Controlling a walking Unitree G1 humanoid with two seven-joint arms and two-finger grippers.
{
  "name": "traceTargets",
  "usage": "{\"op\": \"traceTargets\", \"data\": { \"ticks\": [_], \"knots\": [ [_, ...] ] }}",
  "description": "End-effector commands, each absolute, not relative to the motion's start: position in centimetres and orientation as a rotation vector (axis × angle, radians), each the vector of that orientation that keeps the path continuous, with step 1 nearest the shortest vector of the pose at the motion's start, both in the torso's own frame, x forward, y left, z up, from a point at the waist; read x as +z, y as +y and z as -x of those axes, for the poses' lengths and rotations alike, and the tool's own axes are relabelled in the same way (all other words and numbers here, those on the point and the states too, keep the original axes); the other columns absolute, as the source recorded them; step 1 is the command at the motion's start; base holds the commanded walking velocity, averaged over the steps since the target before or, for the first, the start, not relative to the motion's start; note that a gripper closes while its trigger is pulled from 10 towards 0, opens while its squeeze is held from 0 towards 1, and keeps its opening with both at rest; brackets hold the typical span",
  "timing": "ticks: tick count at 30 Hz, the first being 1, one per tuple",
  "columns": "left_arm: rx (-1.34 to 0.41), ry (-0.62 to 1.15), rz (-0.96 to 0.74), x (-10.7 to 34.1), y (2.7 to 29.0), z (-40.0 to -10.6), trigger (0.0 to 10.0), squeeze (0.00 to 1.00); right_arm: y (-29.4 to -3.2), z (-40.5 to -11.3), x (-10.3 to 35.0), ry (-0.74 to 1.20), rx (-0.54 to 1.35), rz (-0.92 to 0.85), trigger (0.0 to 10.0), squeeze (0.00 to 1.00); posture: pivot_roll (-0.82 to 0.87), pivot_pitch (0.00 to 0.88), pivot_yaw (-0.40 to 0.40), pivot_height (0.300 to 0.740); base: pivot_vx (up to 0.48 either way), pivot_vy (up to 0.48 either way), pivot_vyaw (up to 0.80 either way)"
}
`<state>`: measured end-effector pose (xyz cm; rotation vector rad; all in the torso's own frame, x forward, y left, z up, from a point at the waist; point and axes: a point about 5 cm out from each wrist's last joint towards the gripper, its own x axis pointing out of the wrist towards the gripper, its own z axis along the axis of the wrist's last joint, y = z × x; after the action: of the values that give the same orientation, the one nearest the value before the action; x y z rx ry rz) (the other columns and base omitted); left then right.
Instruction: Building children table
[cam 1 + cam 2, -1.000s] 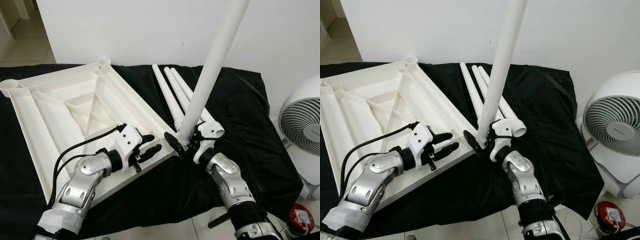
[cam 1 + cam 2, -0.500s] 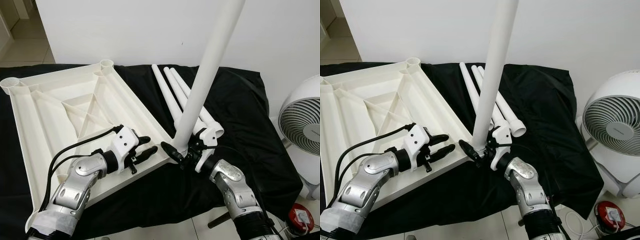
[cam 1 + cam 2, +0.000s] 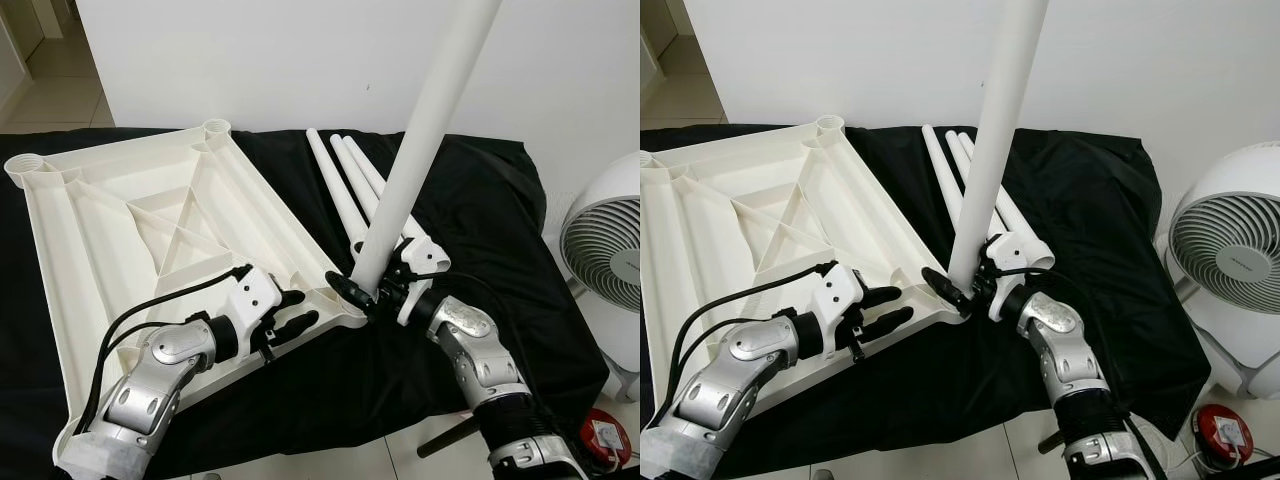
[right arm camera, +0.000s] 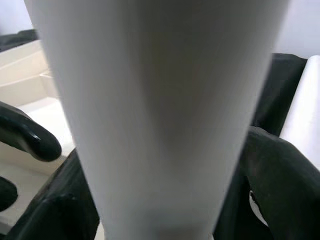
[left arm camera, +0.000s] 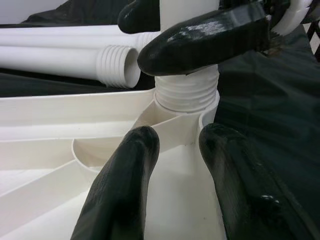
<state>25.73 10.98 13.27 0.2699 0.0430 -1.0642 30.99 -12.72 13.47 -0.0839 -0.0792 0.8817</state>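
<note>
The table leg point(image 3: 420, 150) is clamped upright by the right gripper point(image 3: 372, 296) at the tabletop point(image 3: 120, 230) corner socket; the left gripper point(image 3: 290, 318) is held open beside it.

The upturned tabletop point(image 3: 150, 230) lies on the bench point(image 3: 480, 220) to my left. One leg point(image 3: 420, 140) stands at its near right corner; three legs point(image 3: 345, 185) lie behind. A fan point(image 3: 605, 260) stands far right.
</note>
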Motion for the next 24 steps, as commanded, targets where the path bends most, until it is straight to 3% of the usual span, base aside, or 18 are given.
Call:
{"op": "traceTargets", "data": {
  "ticks": [1, 2, 15, 16, 24],
  "knots": [
    [-1.172, 0.065, -0.259, 13.0, 10.5, -25.0, 10.0, 0.00, -12.8, -31.0, 13.1, -0.059, 0.898, 0.096, 2.0, 0.00, 0.02, 0.000, -0.073, 0.740, 0.000, 0.000, 0.00],
    [-1.169, 0.060, -0.256, 13.1, 10.5, -25.0, 10.0, 0.00, -12.8, -31.0, 12.9, -0.050, 0.905, 0.094, 0.0, 0.00, 0.02, 0.000, -0.077, 0.740, 0.000, 0.000, 0.00],
    [-1.163, 0.047, -0.245, 13.6, 10.2, -25.1, 10.0, 0.00, -12.7, -30.6, 12.2, -0.032, 0.904, 0.083, 0.0, 0.00, 0.01, 0.000, -0.071, 0.740, 0.000, 0.000, 0.00],
    [-1.162, 0.045, -0.244, 13.6, 10.2, -25.2, 10.0, 0.00, -12.6, -30.5, 12.1, -0.029, 0.888, 0.078, 10.0, 0.00, 0.01, 0.000, -0.070, 0.740, 0.000, 0.000, 0.00],
    [-1.162, 0.040, -0.241, 13.7, 10.1, -25.3, 10.0, 0.00, -12.3, -30.8, 12.1, -0.033, 0.732, 0.043, 10.0, 0.00, 0.01, 0.000, -0.070, 0.740, 0.000, 0.000, 0.00]
  ]
}}
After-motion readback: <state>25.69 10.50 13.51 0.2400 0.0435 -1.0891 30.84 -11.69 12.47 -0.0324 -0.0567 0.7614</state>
